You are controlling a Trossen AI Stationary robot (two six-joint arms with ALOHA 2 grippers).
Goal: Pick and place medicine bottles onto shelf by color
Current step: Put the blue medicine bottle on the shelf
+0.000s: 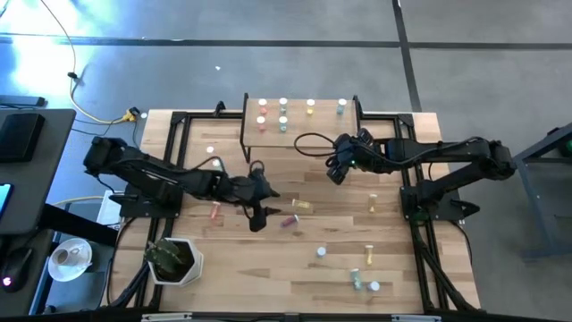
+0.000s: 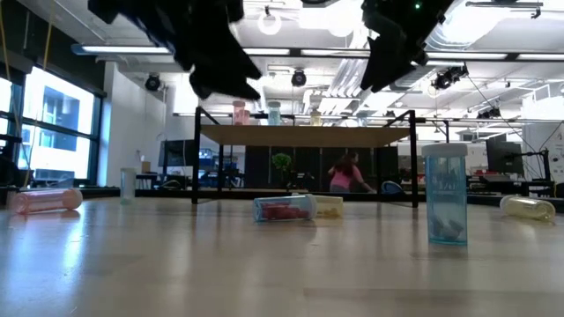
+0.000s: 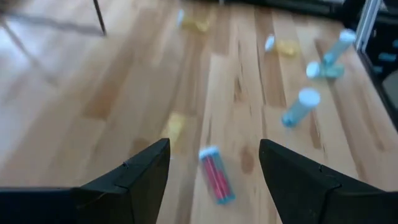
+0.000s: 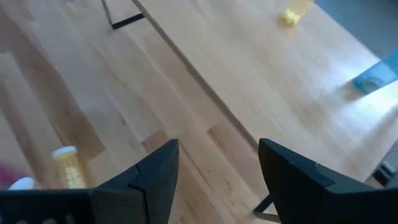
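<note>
The left gripper (image 3: 214, 165) hangs spread and empty over a red bottle (image 3: 216, 175) lying flat mid-table, its long axis roughly along the fingers' reach, cap away. The right gripper (image 4: 217, 165), also spread, hovers beside the shelf (image 1: 299, 134). Perhaps six bottles are shelved; about nine remain.
</note>
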